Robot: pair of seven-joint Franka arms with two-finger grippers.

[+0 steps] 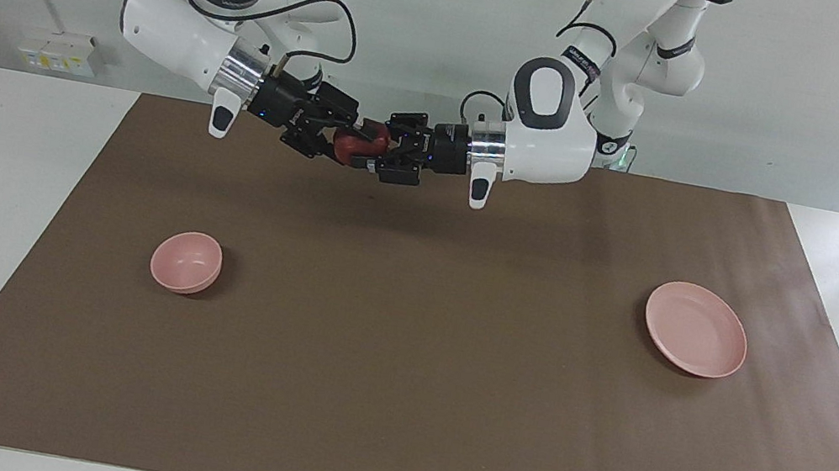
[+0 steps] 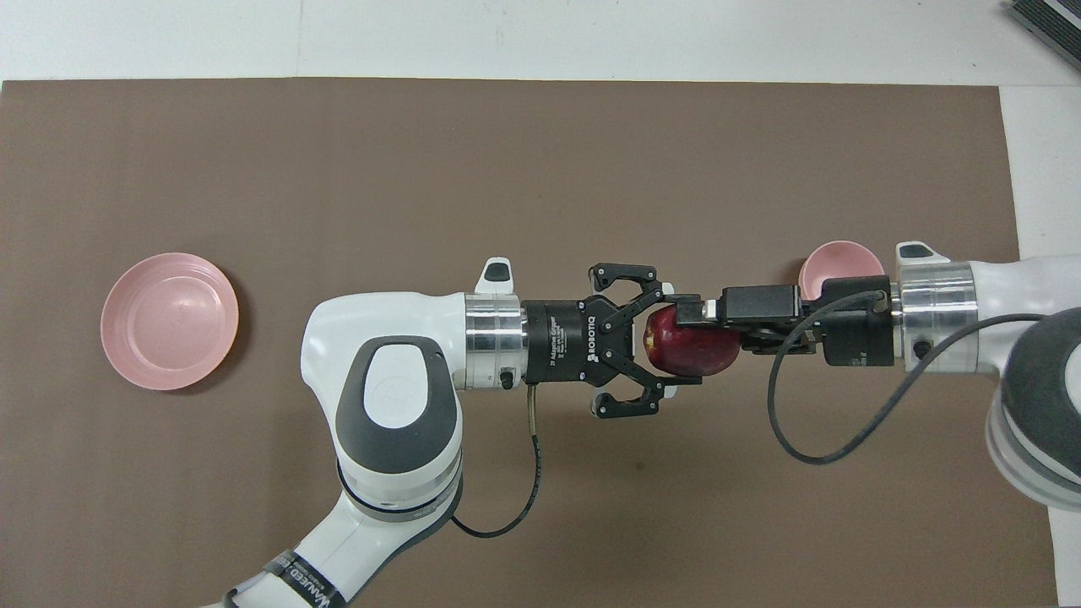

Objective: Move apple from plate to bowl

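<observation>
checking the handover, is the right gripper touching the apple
Touching. In the overhead view the right gripper has its fingers closed on the apple, which keeps them apart.

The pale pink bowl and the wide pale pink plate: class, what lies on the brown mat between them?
Nothing: in the facing view the brown mat is bare between the small deep pale pink bowl and the wide shallow pale pink plate.

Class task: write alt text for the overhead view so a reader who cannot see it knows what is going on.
Two robot arms meet above the middle of a brown mat, the left tool and right tool both around a dark red apple held in the air. An empty pink plate lies toward the left arm's end; a pink bowl is partly hidden under the right arm.
</observation>
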